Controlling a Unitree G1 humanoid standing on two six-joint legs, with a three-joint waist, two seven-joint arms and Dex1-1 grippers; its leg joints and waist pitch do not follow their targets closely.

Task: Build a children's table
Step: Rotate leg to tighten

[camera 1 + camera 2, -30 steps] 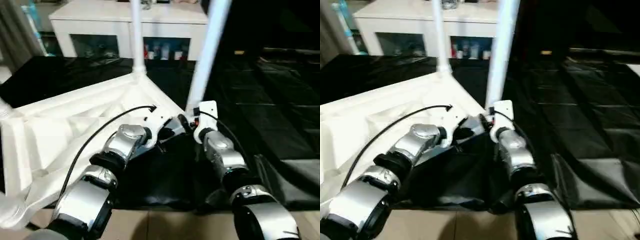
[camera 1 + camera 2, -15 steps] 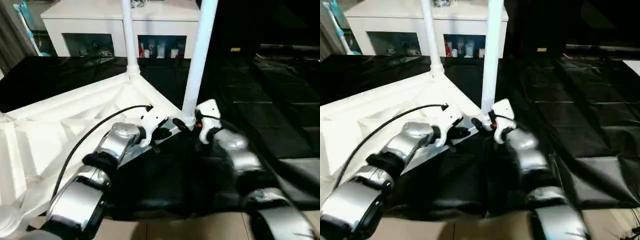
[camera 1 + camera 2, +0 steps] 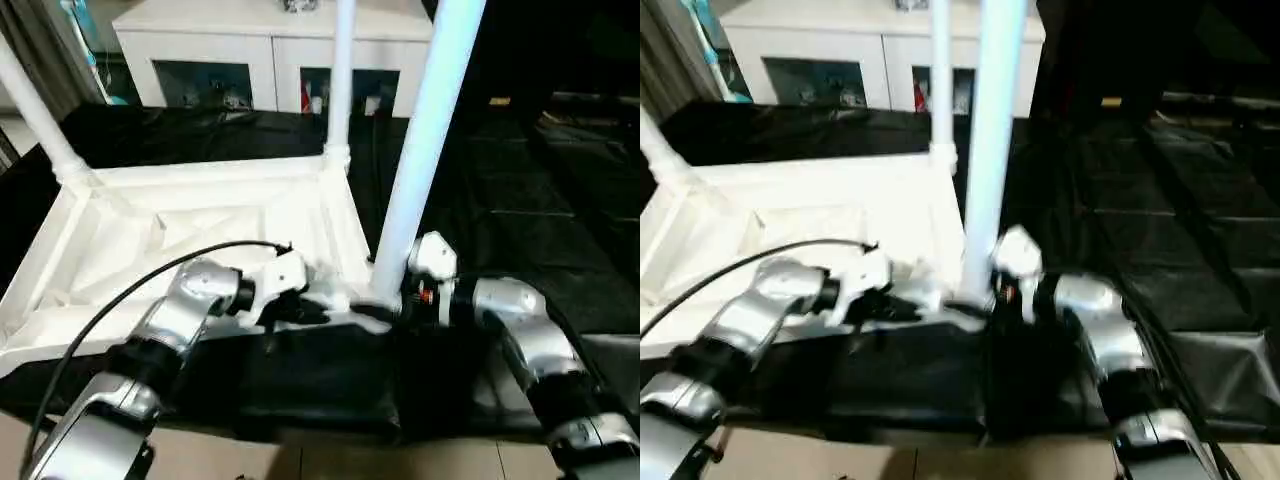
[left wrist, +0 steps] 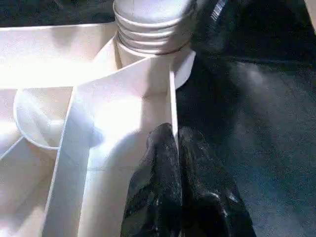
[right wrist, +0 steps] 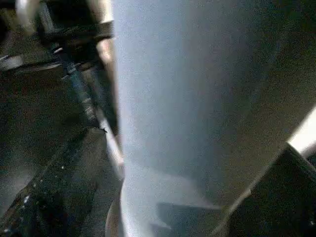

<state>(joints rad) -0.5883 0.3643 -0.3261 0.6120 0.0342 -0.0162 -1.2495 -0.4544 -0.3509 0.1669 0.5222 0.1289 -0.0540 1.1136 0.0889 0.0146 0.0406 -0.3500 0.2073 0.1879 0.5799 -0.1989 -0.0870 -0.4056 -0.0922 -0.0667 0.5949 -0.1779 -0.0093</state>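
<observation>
Up close, left hand (image 4: 175,148) pinched, threaded leg (image 4: 153,22)

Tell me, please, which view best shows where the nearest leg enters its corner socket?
The left wrist view: the nearest leg sits ringed in its corner socket. The eye views show its long shaft; the right wrist view, a blurred stretch.

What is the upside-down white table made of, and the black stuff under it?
The table top looks like moulded white plastic: smooth, slightly glossy, with thin ribs underneath. The leg by the right gripper looks like the same plastic, with a ridged end in its socket. The black sheet seems thin plastic film: shiny and creased.
</observation>
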